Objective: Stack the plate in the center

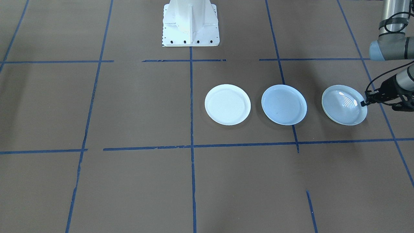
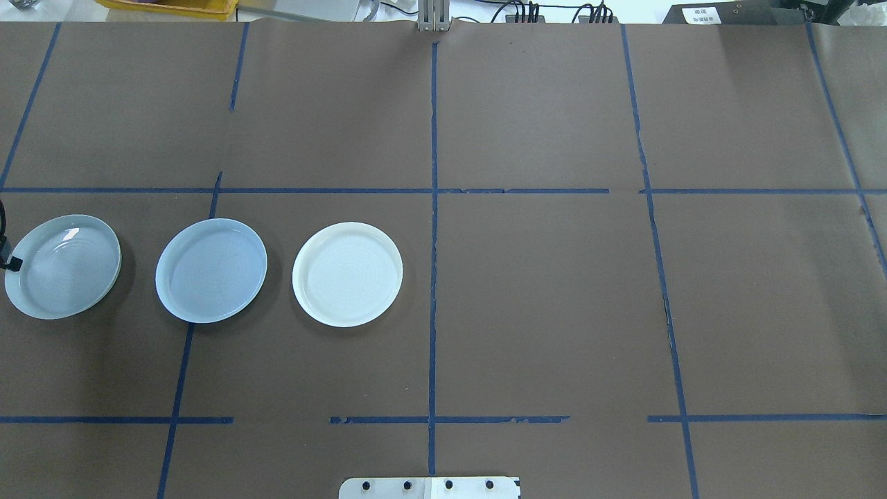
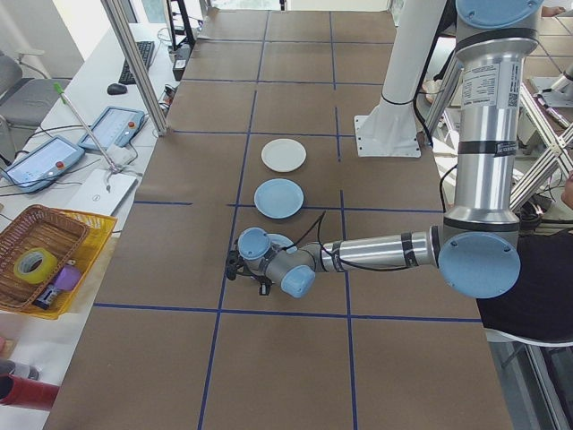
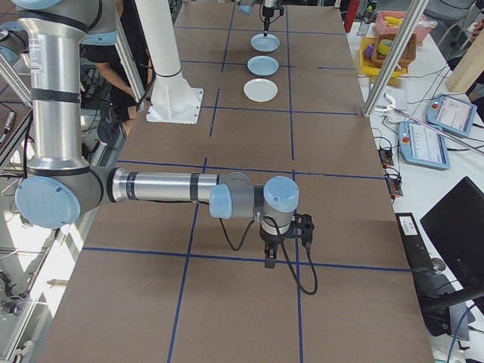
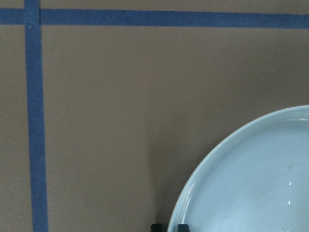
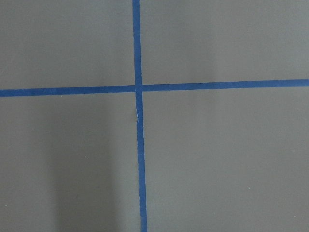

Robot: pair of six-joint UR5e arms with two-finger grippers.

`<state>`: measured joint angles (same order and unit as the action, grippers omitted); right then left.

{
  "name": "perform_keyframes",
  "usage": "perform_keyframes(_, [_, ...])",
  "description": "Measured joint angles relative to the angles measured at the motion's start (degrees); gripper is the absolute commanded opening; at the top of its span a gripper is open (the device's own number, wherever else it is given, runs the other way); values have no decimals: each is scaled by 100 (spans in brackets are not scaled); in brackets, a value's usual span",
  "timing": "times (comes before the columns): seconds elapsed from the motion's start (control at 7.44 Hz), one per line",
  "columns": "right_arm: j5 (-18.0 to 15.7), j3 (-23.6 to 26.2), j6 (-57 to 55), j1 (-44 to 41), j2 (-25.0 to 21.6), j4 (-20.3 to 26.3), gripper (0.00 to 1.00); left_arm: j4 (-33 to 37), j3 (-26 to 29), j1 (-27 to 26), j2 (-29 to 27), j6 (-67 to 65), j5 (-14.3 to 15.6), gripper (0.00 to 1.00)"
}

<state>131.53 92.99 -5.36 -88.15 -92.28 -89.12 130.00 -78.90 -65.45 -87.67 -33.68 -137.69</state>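
Observation:
Three plates lie in a row on the brown table. The center (image 1: 284,104) (image 2: 211,270) is the plain pale blue-grey plate in the middle. A bright white plate (image 1: 227,104) (image 2: 347,274) lies on one side of it. On the other side is a ringed plate (image 1: 344,104) (image 2: 64,266). My left gripper (image 1: 364,103) (image 2: 10,262) is shut on the outer rim of the ringed plate. In the left wrist view that rim (image 5: 193,193) runs between the fingertips (image 5: 156,226). My right gripper (image 4: 269,261) hangs over bare table far from the plates; I cannot tell whether it is open or shut.
The white robot base (image 1: 190,22) (image 2: 429,487) stands at the robot's edge of the table. Blue tape lines (image 6: 139,145) grid the brown surface. A side bench holds a yellow basket (image 3: 45,255) and tablets (image 3: 112,127).

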Motion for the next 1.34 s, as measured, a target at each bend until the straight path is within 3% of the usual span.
perform_keyframes(0.27, [0, 1, 0, -2, 0, 0, 100, -22, -205, -15, 107, -4, -193, 0])
perform_keyframes(0.81, [-2, 5, 0, 0, 0, 0, 100, -275, -556, -285, 145, 2, -1064, 0])
perform_keyframes(1.08, [3, 5, 0, 0, 0, 0, 100, -1191, -1297, -405, 111, -29, -1037, 0])
perform_keyframes(1.34, [3, 4, 0, 0, 0, 0, 100, -1551, -1657, -288, -110, -560, -658, 0])
